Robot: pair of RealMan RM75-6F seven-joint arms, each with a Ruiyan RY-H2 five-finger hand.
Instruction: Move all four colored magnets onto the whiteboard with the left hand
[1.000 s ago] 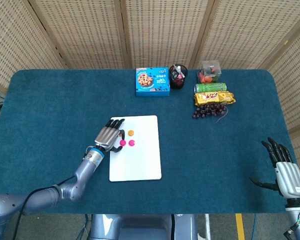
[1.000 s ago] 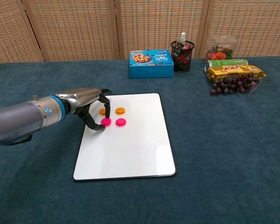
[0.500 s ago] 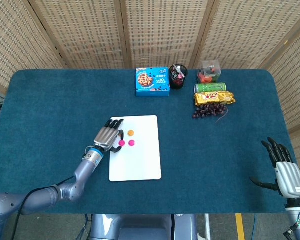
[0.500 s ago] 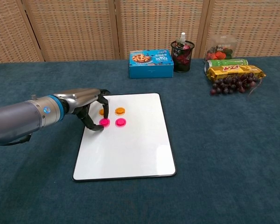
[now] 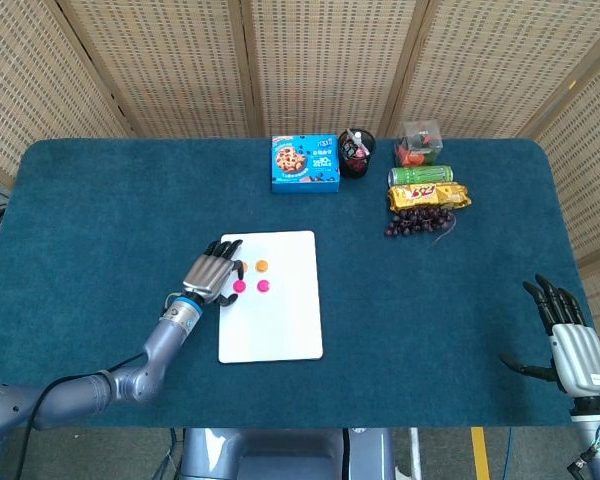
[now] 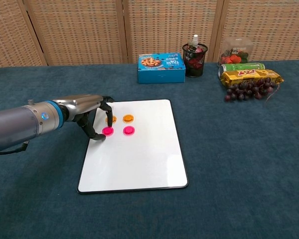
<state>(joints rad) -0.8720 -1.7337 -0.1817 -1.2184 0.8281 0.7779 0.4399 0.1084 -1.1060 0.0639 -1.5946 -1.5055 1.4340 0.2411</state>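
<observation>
since the earlier frames the left hand [image 6: 87, 113] has slid a little toward the whiteboard's left edge, and the pink magnet [image 6: 107, 131] under its fingertips has gone with it, opening a wider gap to the second pink magnet [image 6: 129, 130]. all four magnets lie on the whiteboard [image 6: 134, 164], in its far left part: the two pink ones side by side, and beyond them an orange magnet [image 6: 128, 118] and another orange magnet [image 6: 110, 119] partly hidden behind the fingers. the left hand's fingers curl down, tips at the nearer pink magnet at the board's left edge; whether they pinch it or only touch it cannot be told. at the table's near right corner the right hand [image 5: 568, 338] hovers with fingers spread, holding nothing. along the far edge stand a blue cookie box [image 6: 161, 67], a black cup [image 6: 195, 59], a green can [image 6: 241, 66], a yellow snack bag [image 6: 249, 75] and dark grapes [image 6: 247, 90]
</observation>
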